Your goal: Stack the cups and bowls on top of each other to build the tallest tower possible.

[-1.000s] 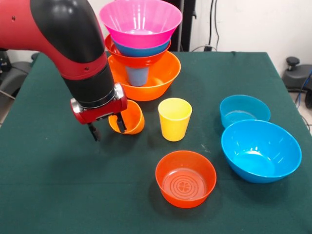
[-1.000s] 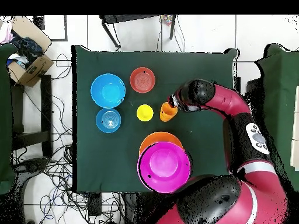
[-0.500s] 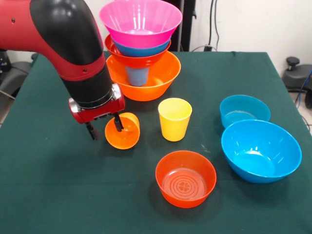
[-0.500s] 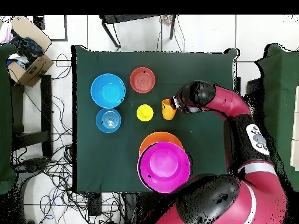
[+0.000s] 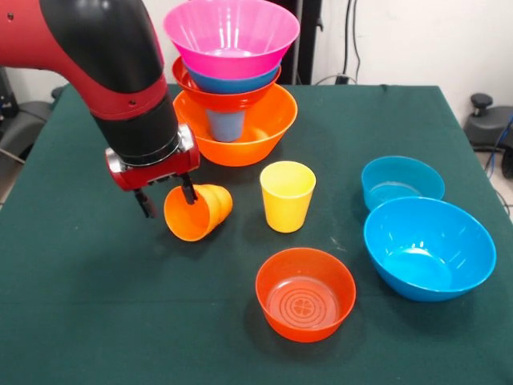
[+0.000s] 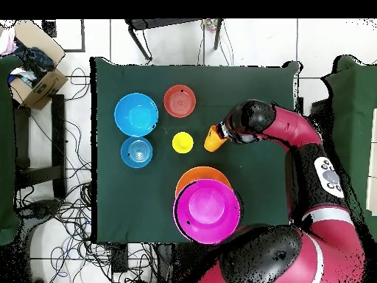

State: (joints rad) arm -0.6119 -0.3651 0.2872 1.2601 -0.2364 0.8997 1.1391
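The tower point(image 5: 231, 80) stands at the table's point(image 5: 96, 321) rear: pink bowl point(image 5: 232, 32) over blue and red-orange bowls on a blue cup, in the big orange bowl point(image 5: 256, 132). The open gripper point(image 5: 164, 200) has a finger in the orange cup's point(image 5: 196, 212) mouth; the cup is still on the table, tipped on its side, mouth forward. No writing is legible

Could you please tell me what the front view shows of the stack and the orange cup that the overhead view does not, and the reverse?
Only the front view shows the stack's layers: a blue cup in the big orange bowl, then a red-orange bowl, a blue bowl and the pink bowl. It also shows the orange cup tilted, a finger of the open gripper in its mouth.

Only the overhead view shows a cardboard box beside the table.

Both show the yellow cup and the loose red-orange bowl.
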